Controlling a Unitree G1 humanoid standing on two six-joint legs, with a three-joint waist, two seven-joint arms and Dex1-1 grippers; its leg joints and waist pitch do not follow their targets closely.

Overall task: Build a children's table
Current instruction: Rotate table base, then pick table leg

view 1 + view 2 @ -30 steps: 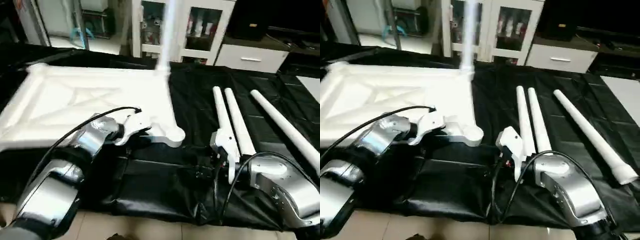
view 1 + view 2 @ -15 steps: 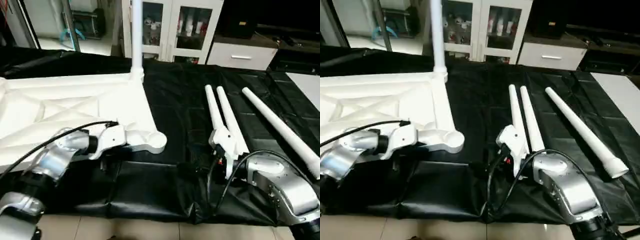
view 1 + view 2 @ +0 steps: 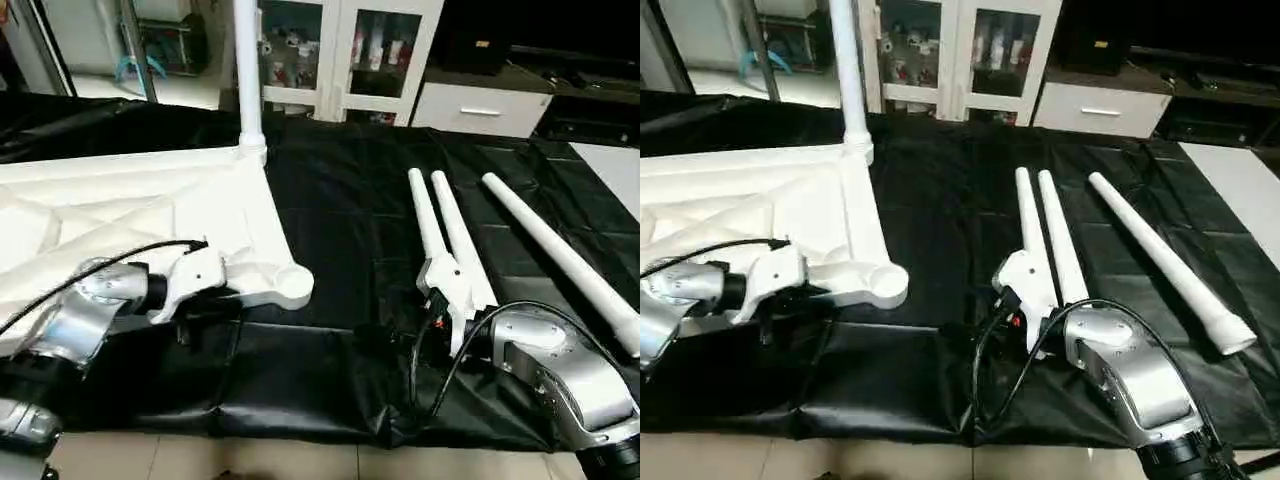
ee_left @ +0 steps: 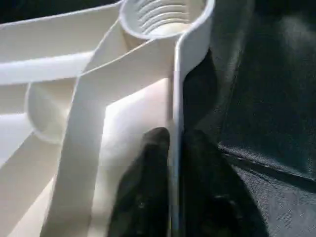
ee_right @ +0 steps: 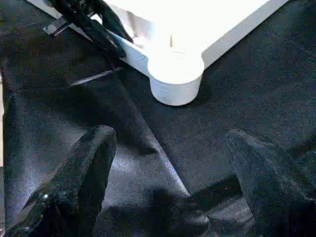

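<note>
Gripping tabletop (image 3: 150, 210) rim, left gripper (image 4: 170, 197), corner socket (image 4: 163, 17) empty

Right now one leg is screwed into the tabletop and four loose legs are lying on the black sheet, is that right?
Not quite: three loose legs lie on the black sheet, not four, as the left eye view shows. One leg does stand upright in the tabletop.
</note>
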